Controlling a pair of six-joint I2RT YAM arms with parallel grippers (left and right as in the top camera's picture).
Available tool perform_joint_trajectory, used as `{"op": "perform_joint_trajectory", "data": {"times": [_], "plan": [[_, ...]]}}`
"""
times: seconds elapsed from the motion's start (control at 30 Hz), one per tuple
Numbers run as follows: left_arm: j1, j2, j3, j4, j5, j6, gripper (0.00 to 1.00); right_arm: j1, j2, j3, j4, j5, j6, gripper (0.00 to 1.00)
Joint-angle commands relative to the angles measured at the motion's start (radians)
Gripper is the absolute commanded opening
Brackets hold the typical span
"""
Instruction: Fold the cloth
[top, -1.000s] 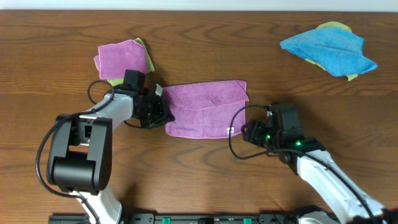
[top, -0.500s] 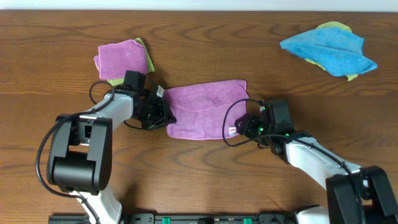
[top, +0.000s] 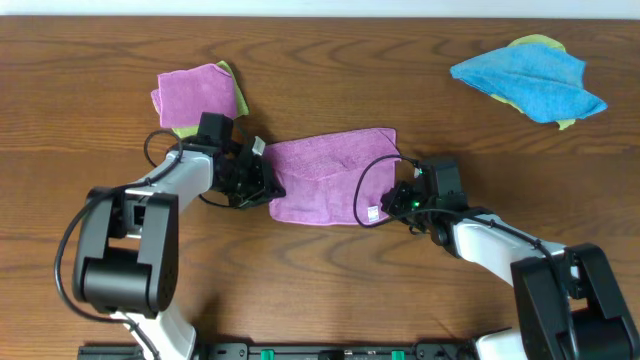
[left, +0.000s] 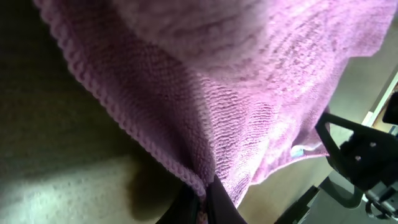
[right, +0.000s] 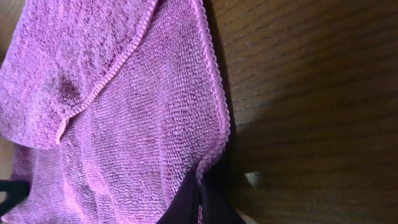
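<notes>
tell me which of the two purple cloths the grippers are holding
The wide lilac microfibre cloth at mid-table, pinched at opposite edges by the left gripper and right gripper. The small folded purple cloth at back left lies untouched.

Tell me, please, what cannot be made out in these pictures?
- Overhead: the tag on the cloth is too small to read.
- Left wrist: the cloth's upper part is blurred, too near.
- Right wrist: the right gripper is cut off by the bottom edge.
</notes>
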Motion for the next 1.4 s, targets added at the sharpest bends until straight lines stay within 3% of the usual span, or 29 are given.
{"op": "perform_joint_trajectory", "data": {"times": [0.0, 0.23, 0.5, 0.8, 0.93, 1.13, 1.37], "plan": [[0.01, -0.068, -0.008, -0.022, 0.011, 0.033, 0.05, -0.001, -0.017, -0.003, -0.011, -0.008, -0.009, 0.01], [0.054, -0.241, 0.039, -0.112, -0.008, 0.016, 0.06, 0.0, -0.296, 0.056, -0.082, -0.042, -0.026, 0.01], [0.082, -0.402, 0.121, -0.116, -0.041, -0.112, 0.06, 0.001, -0.537, 0.182, -0.238, -0.003, -0.058, 0.01], [0.082, -0.413, 0.179, -0.105, -0.031, -0.212, 0.06, 0.0, -0.541, 0.276, -0.3, 0.014, -0.087, 0.01], [0.083, -0.412, 0.179, -0.025, -0.068, -0.24, 0.05, -0.003, -0.522, 0.283, -0.287, 0.095, -0.124, 0.01], [0.081, -0.393, 0.179, 0.074, -0.125, -0.262, 0.06, -0.011, -0.383, 0.295, -0.139, 0.097, -0.154, 0.01], [0.08, -0.272, 0.179, 0.331, -0.112, -0.397, 0.06, -0.044, -0.191, 0.455, -0.093, 0.13, -0.247, 0.01]]}}
